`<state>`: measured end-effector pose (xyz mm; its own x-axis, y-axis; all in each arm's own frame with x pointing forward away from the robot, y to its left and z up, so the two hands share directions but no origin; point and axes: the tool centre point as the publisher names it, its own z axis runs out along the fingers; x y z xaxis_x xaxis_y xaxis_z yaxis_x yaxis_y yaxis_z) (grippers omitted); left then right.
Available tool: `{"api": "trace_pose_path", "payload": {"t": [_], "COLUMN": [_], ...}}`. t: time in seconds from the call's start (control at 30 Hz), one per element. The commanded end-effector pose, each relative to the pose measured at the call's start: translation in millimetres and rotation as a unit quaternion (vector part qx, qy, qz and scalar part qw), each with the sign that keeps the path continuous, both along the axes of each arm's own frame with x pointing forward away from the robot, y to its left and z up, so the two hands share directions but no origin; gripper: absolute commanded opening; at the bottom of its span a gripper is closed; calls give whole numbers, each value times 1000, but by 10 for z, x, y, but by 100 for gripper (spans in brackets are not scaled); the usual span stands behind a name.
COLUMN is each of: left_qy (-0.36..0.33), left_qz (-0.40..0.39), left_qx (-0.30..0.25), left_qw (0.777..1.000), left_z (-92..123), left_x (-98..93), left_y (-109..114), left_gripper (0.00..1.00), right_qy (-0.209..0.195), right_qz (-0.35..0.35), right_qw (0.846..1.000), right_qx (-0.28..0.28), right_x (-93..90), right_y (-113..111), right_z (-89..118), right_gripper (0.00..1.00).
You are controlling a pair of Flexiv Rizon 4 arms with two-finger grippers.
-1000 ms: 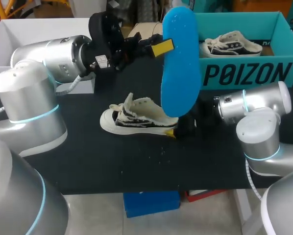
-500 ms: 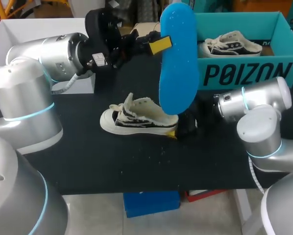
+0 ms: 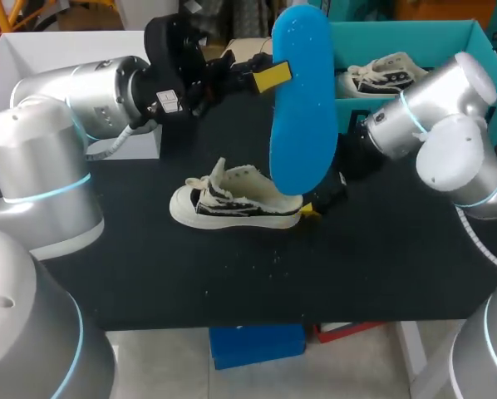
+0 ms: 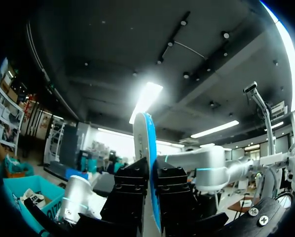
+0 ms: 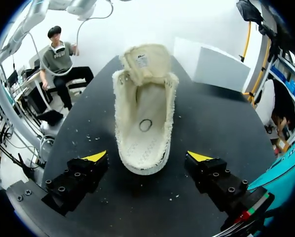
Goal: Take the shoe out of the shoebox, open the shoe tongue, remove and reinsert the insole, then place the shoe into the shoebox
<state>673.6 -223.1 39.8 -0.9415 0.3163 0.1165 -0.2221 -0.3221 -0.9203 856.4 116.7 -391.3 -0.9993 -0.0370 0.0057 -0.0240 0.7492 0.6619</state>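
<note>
The left tool (image 3: 273, 76) is clenched on a blue insole (image 3: 302, 116), its black blocky fingers pressing the thin edge from both sides, as the left wrist view shows (image 4: 151, 195). The insole is a smooth, flat foam blade with rounded ends. It stands nearly upright in the air above the counter (image 3: 232, 274), and its lower end hangs just over the heel of the shoe (image 3: 232, 199).

The right tool (image 5: 147, 157) is released. Its two yellow wedge tips are spread wide and low behind the shoe's heel, one to each side and clear of the rubber. From there the shoe (image 5: 142, 108) looks hollow. Its cream canvas walls are frayed along the rim, the tongue is folded forward, and the pale footbed inside is bare, with a small ring mark on it.

The shoe rests upright on its white rubber sole on the matte black counter, with dark patches on its side. Behind it stands the teal cardboard shoebox (image 3: 415, 125), open at the top, with a second shoe (image 3: 390, 75) lying inside.
</note>
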Motion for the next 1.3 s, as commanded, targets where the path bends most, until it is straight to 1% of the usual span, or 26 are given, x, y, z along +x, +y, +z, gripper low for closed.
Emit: {"api": "trace_pose_path", "payload": {"t": [0.03,0.17,0.33,0.47,0.6,0.9,1.13,1.3], "left_qy": [-1,-1,-1,-1,-1,-1,-1,-1], "left_qz": [1,1,1,1,1,1,1,1], "left_qx": [0,0,0,0,0,0,0,0], "left_qw": [1000,1000,1000,1000,1000,1000,1000,1000], "left_z": [-6,-6,-6,-6,-6,-6,-6,-6], "left_x": [-10,-10,-10,-10,-10,-10,-10,-10], "left_y": [0,0,0,0,0,0,0,0], "left_gripper": [0,0,0,0,0,0,0,0], "right_qy": [29,17,-5,-21,-26,-28,-25,-17], "right_qz": [30,17,-9,-35,-41,-36,-42,-49], "right_qw": [976,964,950,945,940,938,940,942], "right_qx": [-214,-265,-311,-326,-338,-343,-337,-331], "right_x": [14,13,3,-41,-68,-53,-16,-38], "right_y": [-14,-8,13,73,143,270,296,288], "right_z": [192,256,333,391,386,378,359,301], "right_gripper": [100,100,100,100,100,100,100,100]}}
